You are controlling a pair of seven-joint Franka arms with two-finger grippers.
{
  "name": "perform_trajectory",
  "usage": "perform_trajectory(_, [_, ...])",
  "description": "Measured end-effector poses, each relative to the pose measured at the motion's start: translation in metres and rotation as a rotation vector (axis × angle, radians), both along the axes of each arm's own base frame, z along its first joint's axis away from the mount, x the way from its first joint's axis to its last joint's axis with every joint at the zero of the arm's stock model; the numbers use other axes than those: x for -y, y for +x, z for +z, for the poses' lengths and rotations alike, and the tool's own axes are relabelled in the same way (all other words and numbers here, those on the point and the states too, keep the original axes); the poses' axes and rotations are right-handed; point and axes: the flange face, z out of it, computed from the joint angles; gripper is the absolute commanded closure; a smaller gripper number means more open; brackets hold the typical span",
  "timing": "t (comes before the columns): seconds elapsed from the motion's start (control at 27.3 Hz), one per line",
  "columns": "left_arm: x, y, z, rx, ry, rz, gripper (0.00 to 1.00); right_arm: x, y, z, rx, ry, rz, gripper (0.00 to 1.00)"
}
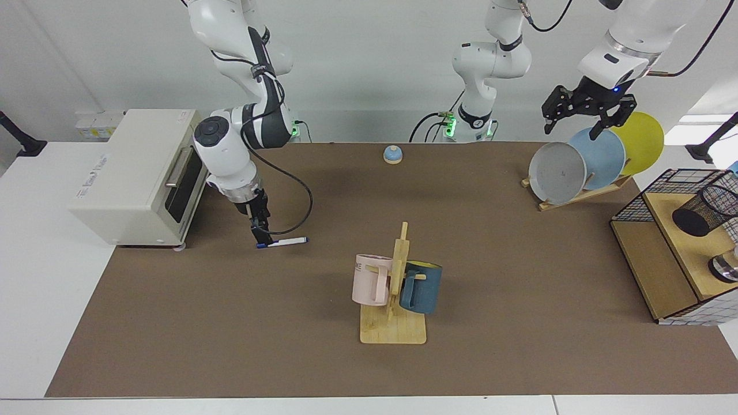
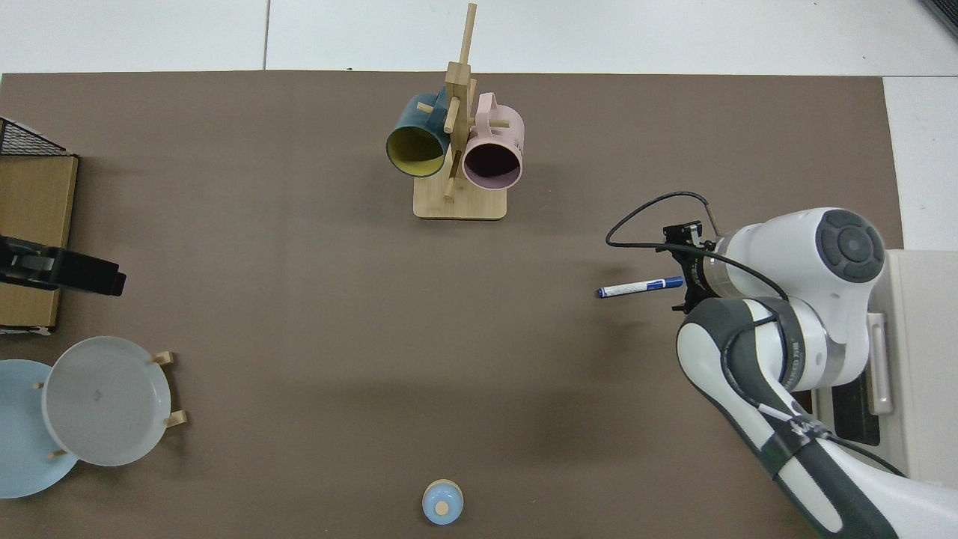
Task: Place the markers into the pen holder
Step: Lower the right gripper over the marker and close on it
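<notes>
The marker (image 1: 285,241) lies flat on the brown mat, white barrel with a blue end (image 2: 636,287). My right gripper (image 1: 260,236) points straight down and its tip is at the marker's blue end, just in front of the toaster oven. In the top view the right gripper (image 2: 682,283) shows beside the wrist. The pen holder (image 1: 706,210), a black mesh cup, leans on a wooden shelf at the far right, inside a wire basket. My left gripper (image 1: 579,124) hangs open above the plate rack, holding nothing, and appears in the top view as the left gripper (image 2: 63,269).
A white toaster oven (image 1: 135,176) stands beside the right arm. A mug tree (image 1: 395,288) with a pink and a blue mug is mid-table. A plate rack (image 1: 582,167) and wire basket (image 1: 657,187) stand at the right; a small bell (image 1: 392,154) sits at the back.
</notes>
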Motion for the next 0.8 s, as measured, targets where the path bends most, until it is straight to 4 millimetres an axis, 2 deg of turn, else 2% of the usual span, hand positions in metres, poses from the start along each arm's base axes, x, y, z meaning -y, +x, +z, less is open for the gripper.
perform_trajectory(0.15, [-0.001, -0.001, -0.001, -0.005, 0.0, 0.001, 0.0, -0.002, -0.002, -0.022, 0.0, 0.0, -0.01, 0.01])
perform_trajectory(0.33, [-0.002, -0.002, -0.001, -0.009, 0.0, 0.003, 0.0, -0.001, 0.001, -0.04, 0.004, 0.0, -0.016, 0.01])
perform_trajectory(0.51, [-0.003, -0.004, -0.001, -0.011, 0.0, 0.006, 0.0, -0.002, 0.001, -0.044, 0.005, 0.0, -0.015, 0.01])
perform_trajectory(0.8, [-0.006, -0.006, 0.0, -0.011, -0.001, 0.011, 0.0, -0.017, 0.0, -0.043, 0.015, 0.002, 0.007, 0.03])
